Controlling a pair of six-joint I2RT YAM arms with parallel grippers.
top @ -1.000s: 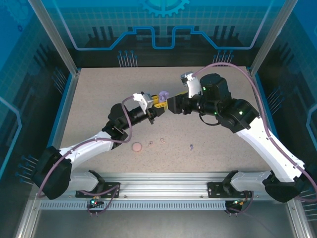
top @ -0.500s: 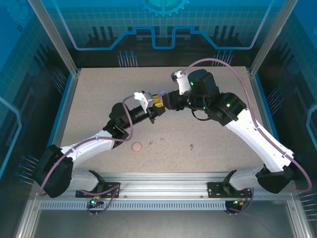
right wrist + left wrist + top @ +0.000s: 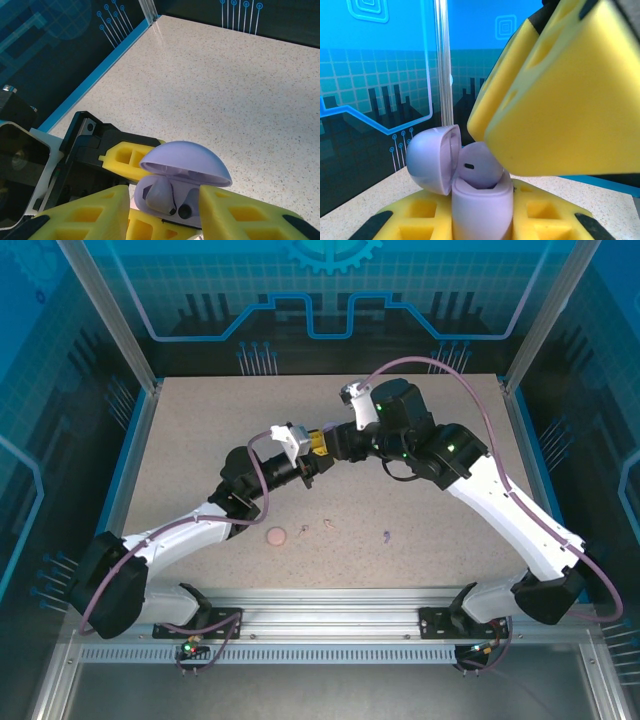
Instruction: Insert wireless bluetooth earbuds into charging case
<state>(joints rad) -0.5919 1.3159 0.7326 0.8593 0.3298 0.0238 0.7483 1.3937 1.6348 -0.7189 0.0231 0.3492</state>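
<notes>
Roughly a quarter done, judging by the layout.

At mid-frame of the top view, raised above the worktop: lavender charging case, base clenched between the left fingers, lid swung open toward the left of the left wrist view. Seated in one socket: a lavender earbud, standing a little proud of the rim, so possibly not pressed fully home; hard to tell. Next to it, in the lower middle of the right wrist view, a second socket, dark and empty.

Right fingers spread apart along the bottom edge of the right wrist view, straddling the open case and gripping nothing. In the left wrist view, one of them looming from the upper right, tip just over the seated earbud; touching or only close, impossible to say.

Left to do, going by the top view:
- Second lavender earbud loose on the worktop, lower right of centre, well apart from the held case. To be picked up and set into the empty socket, then the lid shut.
- Pale pink earbud and second pale pink earbud loose near each other, lower centre, both unseated.
- Pink case flat on the worktop just left of them. Open or shut: too small to tell.
</notes>
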